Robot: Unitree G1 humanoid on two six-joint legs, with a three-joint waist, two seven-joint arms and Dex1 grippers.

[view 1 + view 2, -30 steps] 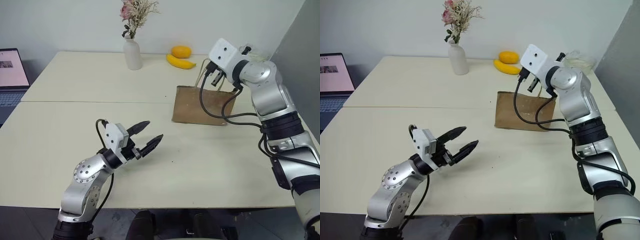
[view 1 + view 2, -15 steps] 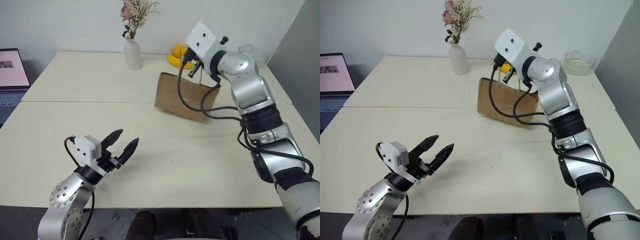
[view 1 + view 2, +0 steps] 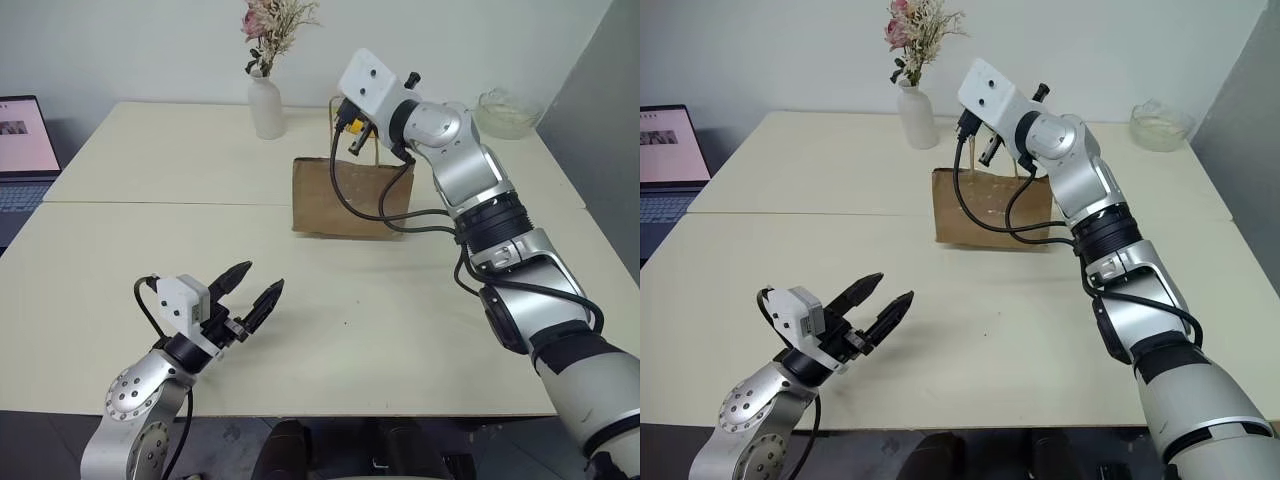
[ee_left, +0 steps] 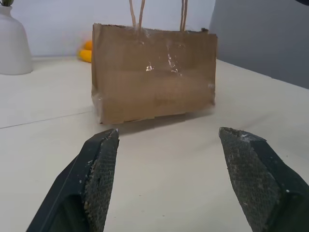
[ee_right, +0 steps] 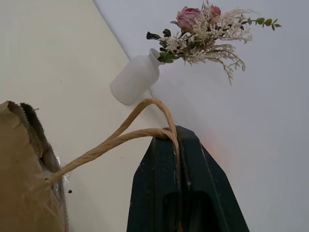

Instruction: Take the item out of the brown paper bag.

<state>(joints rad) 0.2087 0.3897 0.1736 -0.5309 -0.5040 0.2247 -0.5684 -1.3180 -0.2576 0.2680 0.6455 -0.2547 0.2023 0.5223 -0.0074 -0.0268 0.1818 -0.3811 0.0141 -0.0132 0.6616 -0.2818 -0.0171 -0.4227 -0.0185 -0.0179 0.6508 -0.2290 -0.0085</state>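
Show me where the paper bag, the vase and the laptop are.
paper bag [image 3: 335,200], left eye view, middle of its front face
vase [image 3: 265,110], left eye view, white body
laptop [image 3: 22,135], left eye view, lit screen

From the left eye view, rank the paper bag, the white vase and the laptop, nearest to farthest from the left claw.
1. Brown paper bag, ahead and to the right of the left claw.
2. Laptop, at the table's left edge.
3. White vase, at the far side.

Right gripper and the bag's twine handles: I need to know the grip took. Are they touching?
Touching. In the right wrist view the right gripper's fingers are shut on the twine handles of the brown paper bag.
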